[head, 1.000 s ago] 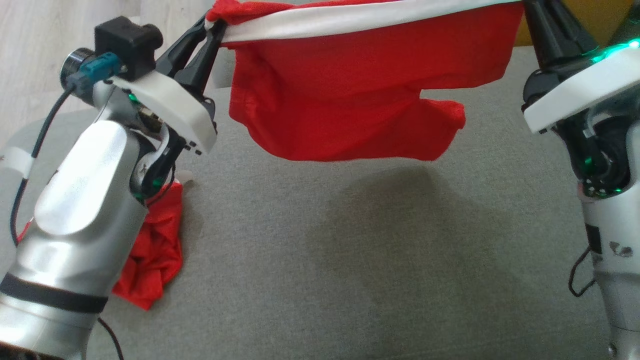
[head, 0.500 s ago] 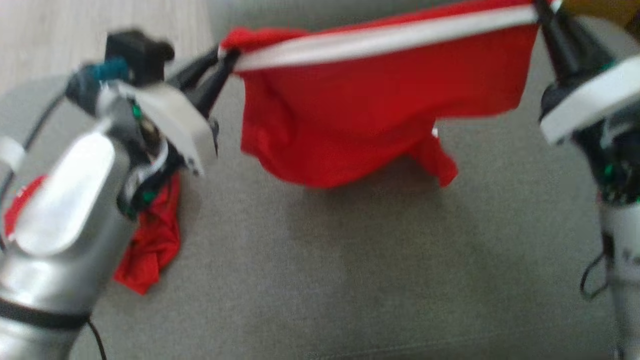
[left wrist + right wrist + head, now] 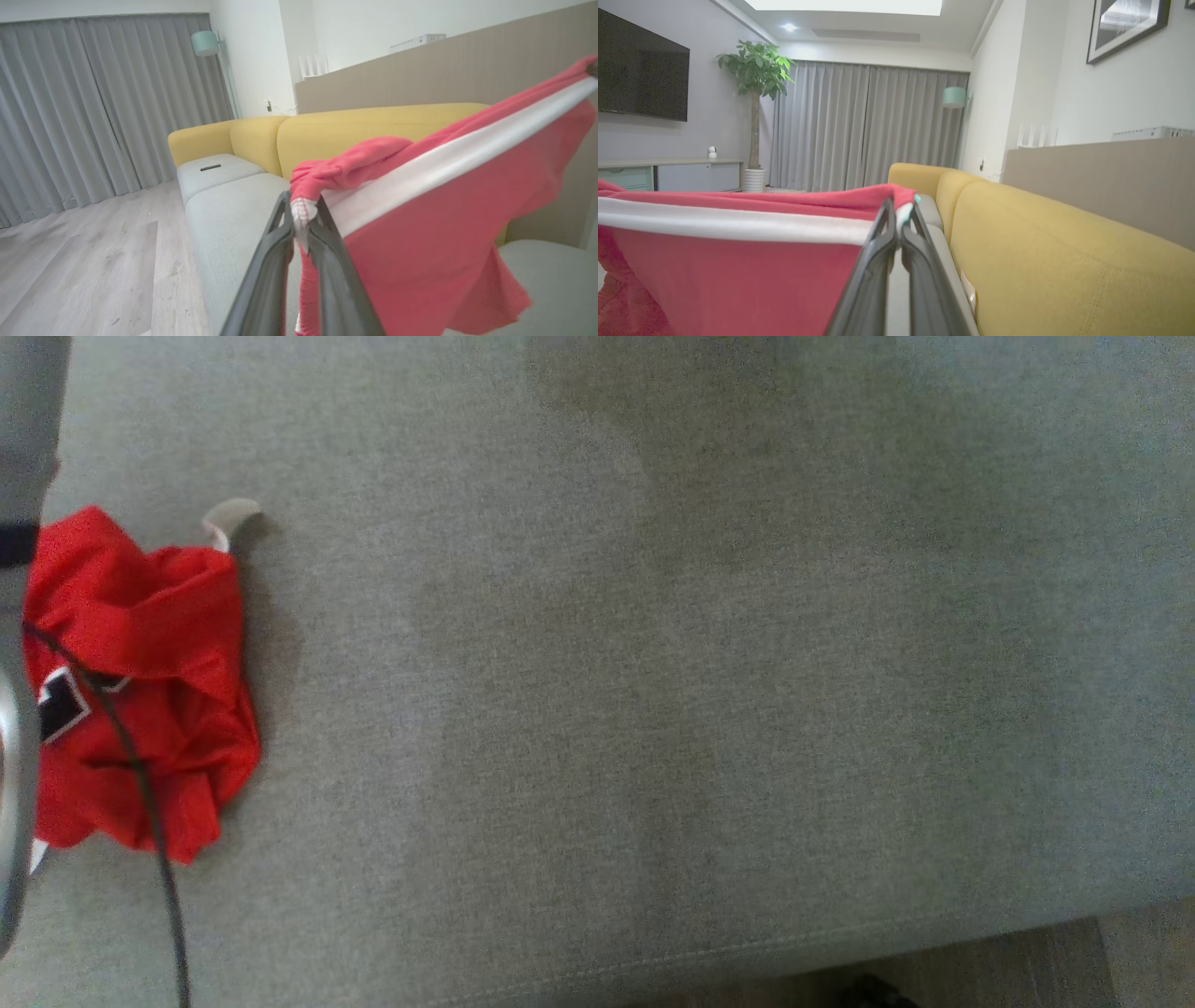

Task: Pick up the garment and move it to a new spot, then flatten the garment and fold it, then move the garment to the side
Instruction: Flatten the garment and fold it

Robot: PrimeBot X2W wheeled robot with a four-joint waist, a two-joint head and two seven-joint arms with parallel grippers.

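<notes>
Red garment, white-banded: stretched taut aloft. Left hand clenched on one end; right hand clenched on the other end.

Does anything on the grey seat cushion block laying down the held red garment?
Nothing visible blocks it. The left gripper and right gripper hold the red white-banded garment stretched; a crumpled red cloth lies at the grey cushion's left side.
</notes>
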